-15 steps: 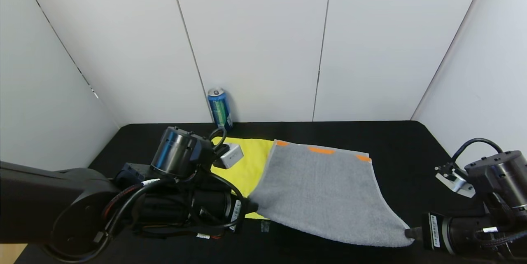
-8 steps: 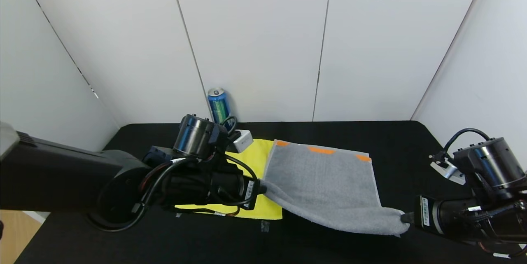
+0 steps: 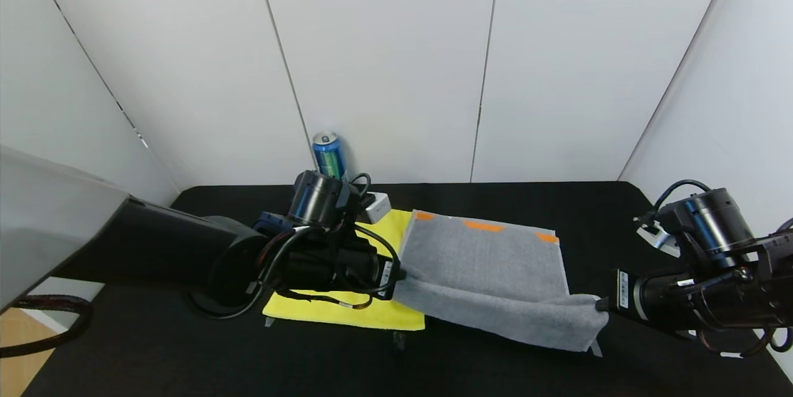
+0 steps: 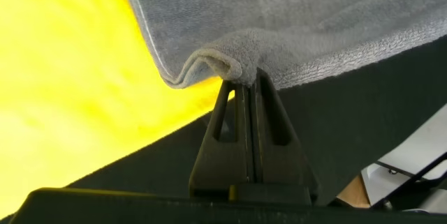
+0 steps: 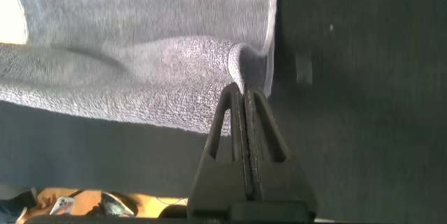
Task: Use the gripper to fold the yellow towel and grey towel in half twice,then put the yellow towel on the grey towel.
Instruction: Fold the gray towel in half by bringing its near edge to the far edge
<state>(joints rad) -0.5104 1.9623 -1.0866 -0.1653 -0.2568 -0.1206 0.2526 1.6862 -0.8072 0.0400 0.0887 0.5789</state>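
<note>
Black matte table [image 3: 619,211], fluffy grey towel [image 3: 489,261] corners pinched by left tool [image 3: 399,273] and right tool [image 3: 600,305]

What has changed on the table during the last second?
Both the left gripper and right gripper, shut on the near corners of the grey towel, carried its near edge farther from the robot, starting the fold. The yellow towel and can stayed put.
</note>
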